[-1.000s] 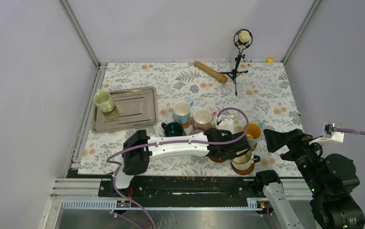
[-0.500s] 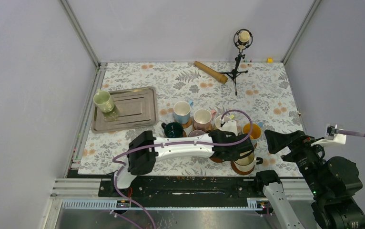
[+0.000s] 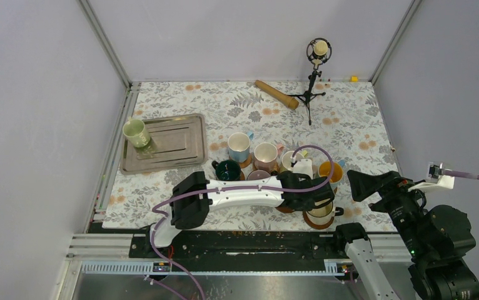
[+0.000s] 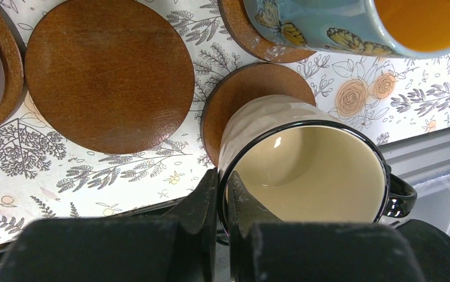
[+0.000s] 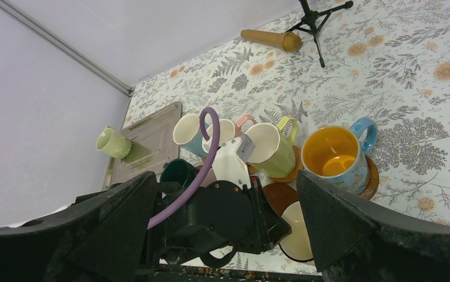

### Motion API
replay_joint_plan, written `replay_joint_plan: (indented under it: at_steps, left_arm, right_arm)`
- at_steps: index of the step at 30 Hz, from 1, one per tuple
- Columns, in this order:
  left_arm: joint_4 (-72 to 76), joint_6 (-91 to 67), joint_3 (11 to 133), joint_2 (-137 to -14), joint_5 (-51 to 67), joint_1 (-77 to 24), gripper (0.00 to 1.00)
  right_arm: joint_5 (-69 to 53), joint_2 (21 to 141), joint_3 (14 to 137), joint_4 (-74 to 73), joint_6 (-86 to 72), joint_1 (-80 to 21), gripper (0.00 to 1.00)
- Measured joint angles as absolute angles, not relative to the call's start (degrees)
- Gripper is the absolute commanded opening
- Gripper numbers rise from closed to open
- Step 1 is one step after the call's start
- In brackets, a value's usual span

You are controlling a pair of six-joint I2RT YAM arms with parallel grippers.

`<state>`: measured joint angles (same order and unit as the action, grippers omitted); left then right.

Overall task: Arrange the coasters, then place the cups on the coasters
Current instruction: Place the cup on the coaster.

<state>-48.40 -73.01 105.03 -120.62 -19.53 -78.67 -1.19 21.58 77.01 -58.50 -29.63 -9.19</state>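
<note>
My left gripper is shut on the black rim of a beige cup, one finger inside and one outside. The cup stands partly over a small brown coaster by the table's near edge, handle to the right. A larger dark coaster lies bare to its left. A blue cup with a yellow inside stands on another coaster. From above, the beige cup is at front right. My right gripper hangs open above the scene, holding nothing.
Light blue, pink, dark green and pale green cups stand clustered on coasters. A light green cup sits on a metal tray at left. A wooden roller and a microphone stand are at the back.
The left arm has slid to the right and slightly nearer, its gripper staying shut on the beige cup's rim. The right arm has barely moved.
</note>
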Motion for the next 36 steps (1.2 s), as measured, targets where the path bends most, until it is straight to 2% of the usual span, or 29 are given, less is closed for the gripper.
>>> replay_joint_plan:
  at_steps: [29, 36]
  left_arm:
    - [-48.4, -70.8, 106.1, -121.8, -21.3, -78.7, 0.0]
    - [-48.4, -70.4, 106.1, -122.0, -21.5, -78.7, 0.11]
  right_arm:
    - [-1.7, 21.6, 78.3, -58.6, -29.6, -9.2, 0.96]
    - [-2.2, 21.6, 78.4, -58.6, -29.6, -9.2, 0.96]
